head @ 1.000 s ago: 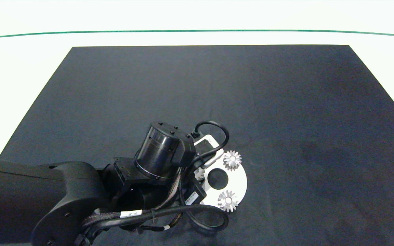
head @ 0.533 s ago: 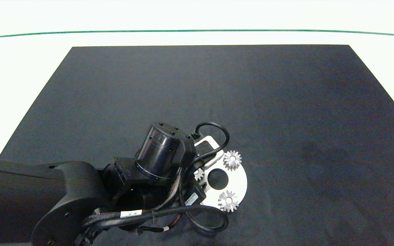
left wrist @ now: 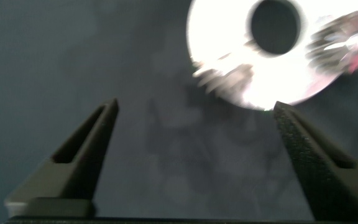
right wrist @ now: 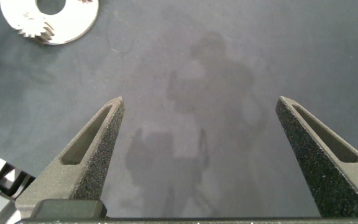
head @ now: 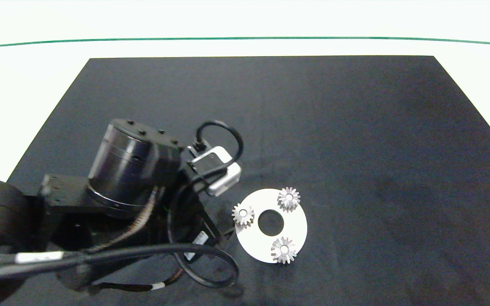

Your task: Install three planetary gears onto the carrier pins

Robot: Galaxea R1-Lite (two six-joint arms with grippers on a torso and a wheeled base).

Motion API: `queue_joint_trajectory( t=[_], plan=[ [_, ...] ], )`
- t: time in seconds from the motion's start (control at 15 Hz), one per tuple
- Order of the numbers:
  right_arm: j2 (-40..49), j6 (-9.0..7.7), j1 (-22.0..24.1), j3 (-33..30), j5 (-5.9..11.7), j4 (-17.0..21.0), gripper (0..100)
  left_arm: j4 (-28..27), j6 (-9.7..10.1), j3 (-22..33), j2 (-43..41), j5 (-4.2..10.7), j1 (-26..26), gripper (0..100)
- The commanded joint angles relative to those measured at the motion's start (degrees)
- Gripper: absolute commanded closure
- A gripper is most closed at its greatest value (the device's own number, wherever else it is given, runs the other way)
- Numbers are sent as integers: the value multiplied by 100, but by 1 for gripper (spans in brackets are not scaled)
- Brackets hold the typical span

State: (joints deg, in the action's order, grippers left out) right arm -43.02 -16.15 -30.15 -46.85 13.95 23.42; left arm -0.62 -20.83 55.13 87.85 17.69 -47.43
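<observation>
On the left of the head view, the left gripper [left wrist: 194,143] is above the dark mat [head: 355,127], beside the white disc [head: 298,227]. Its two fingers are wide apart and they hold nothing.

Further to the right lies the disc with its large centre hole. Three small gears [head: 243,214] sit on it in a triangle, one at the edge nearest to the left arm, one at the far side [head: 289,198] and one at the near side [head: 283,250]. The pins under them are hidden.

The right gripper [right wrist: 197,149] hangs above bare mat, well apart from the disc, with its fingers also spread and empty.

I judge that the placing step is finished. The next move calls only for clearing the arm away without touching the disc.
</observation>
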Motion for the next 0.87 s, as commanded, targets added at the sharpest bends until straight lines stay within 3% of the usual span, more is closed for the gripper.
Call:
queue_joint_trajectory(
  t=[0.07, 0.2, 0.4, 0.6, 0.73, 0.8, 0.87],
  plan=[
    [-5, 7, 554, 0, 3, 14, 0, -817, 97, -195, -1876, 15, 1614, 0],
    [101, 350, 809, 71, 12, 14, 0, -817, 132, -643, -2703, 15, 2792, 0],
    [637, 385, 1090, 422, 20, 31, 0, -869, 106, -1171, -3863, 15, 4181, 0],
    [989, 411, 1556, 607, 12, 66, 0, -878, 185, -1795, -4680, -2, 4462, 0],
    [1279, 499, 1995, 844, 12, 66, 0, -878, 563, -2085, -5128, -2, 4559, 0],
    [1613, 499, 2329, 1055, 20, 84, 0, -878, 853, -2208, -5418, 7, 4612, 0],
    [1797, 490, 2496, 1090, 20, 163, 0, -878, 958, -2305, -5594, 7, 4629, 0]
  ],
)
